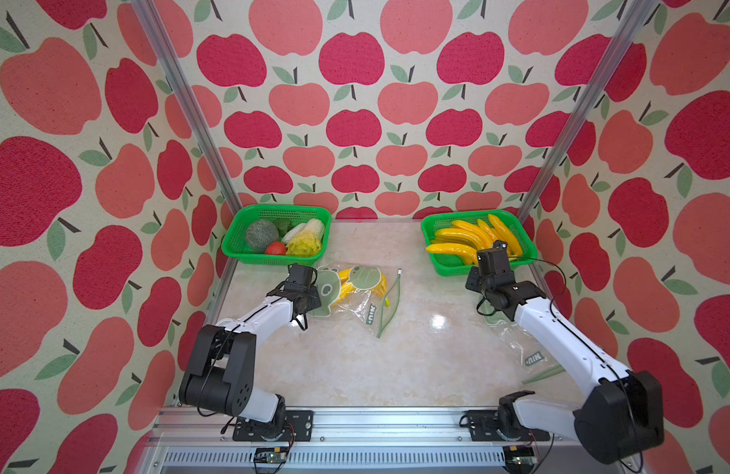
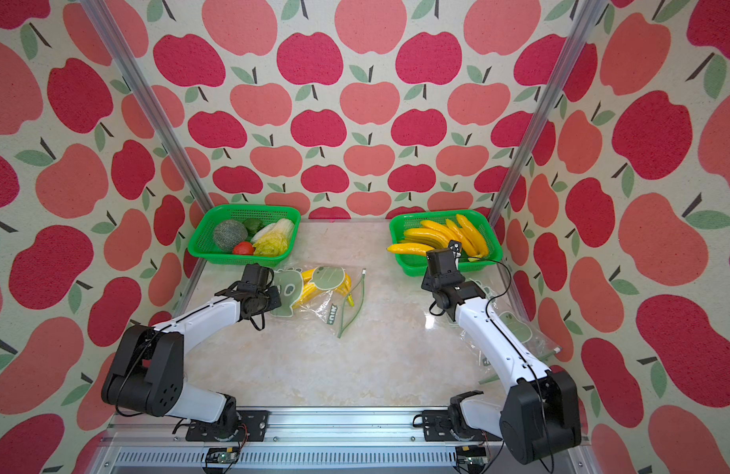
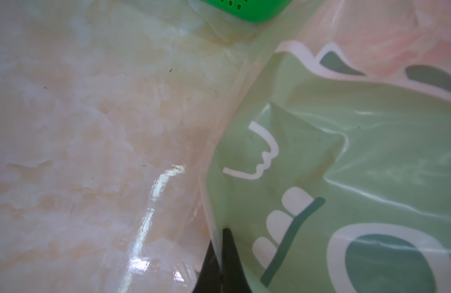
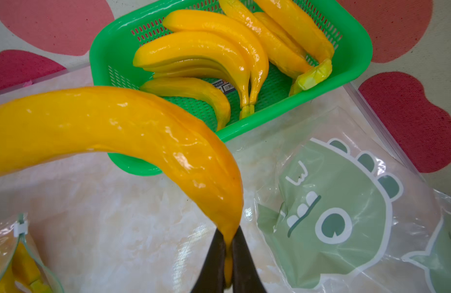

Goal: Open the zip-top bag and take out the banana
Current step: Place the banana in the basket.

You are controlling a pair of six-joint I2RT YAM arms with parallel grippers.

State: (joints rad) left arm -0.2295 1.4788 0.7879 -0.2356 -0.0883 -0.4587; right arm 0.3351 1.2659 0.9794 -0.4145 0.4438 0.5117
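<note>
The zip-top bag (image 1: pixel 365 305), clear with a green dinosaur print, lies on the marble table left of centre in both top views (image 2: pixel 330 303). Its green zip mouth (image 1: pixel 390 303) gapes open toward the right. Yellow fruit (image 1: pixel 346 285) shows inside it. My left gripper (image 3: pixel 221 243) is shut on the bag's film (image 3: pixel 346 152) at the end away from the zip. My right gripper (image 4: pixel 228 243) is shut on the stem end of a banana (image 4: pixel 117 132). It holds the banana (image 1: pixel 449 248) out over the near left corner of the right basket.
A green basket (image 1: pixel 447 269) of several bananas stands at the back right. Another green basket (image 1: pixel 231 250) with vegetables stands at the back left. A second dinosaur-print bag (image 4: pixel 333 215) lies flat under my right arm, near the table's right edge.
</note>
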